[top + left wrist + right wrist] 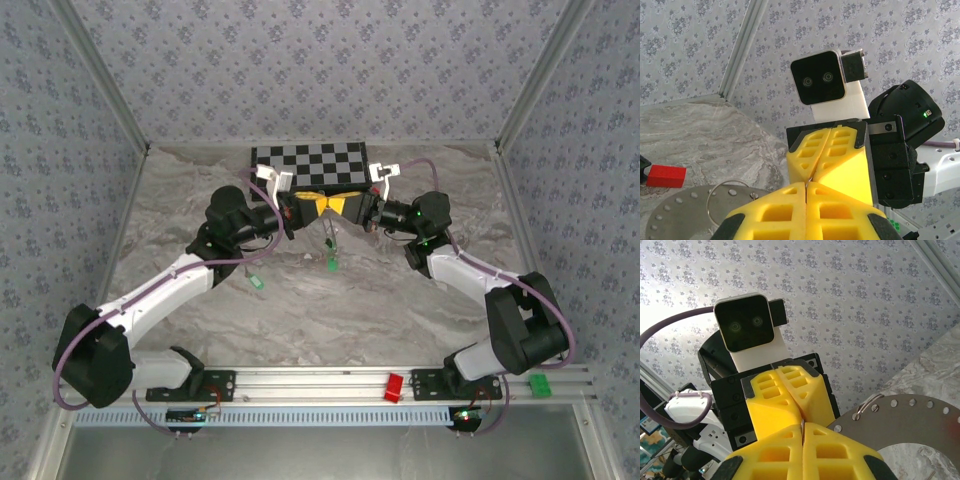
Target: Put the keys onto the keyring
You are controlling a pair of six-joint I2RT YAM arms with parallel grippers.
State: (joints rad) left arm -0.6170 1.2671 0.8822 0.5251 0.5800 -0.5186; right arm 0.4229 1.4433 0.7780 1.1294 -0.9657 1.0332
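My left gripper (308, 205) and right gripper (338, 205) meet tip to tip above the middle of the marble, both shut. In the left wrist view my own yellow fingers (770, 215) press against the right gripper's fingers (840, 165), with a thin silvery wire pinched where the tips meet. That wire belongs to the keyring (732, 181), whose arc curves out toward the near side; the right wrist view shows the keyring (871, 401) too. One green-headed key (330, 262) sits just below the grippers; I cannot tell whether it hangs or lies. Another key (256, 282) lies on the marble.
A checkerboard (310, 163) stands behind the grippers. A red block (393, 387) and a green block (540, 384) sit on the front rail. A grey perforated disc (680, 215) shows beside the left fingers, and a similar disc (910, 425) shows beside the right fingers.
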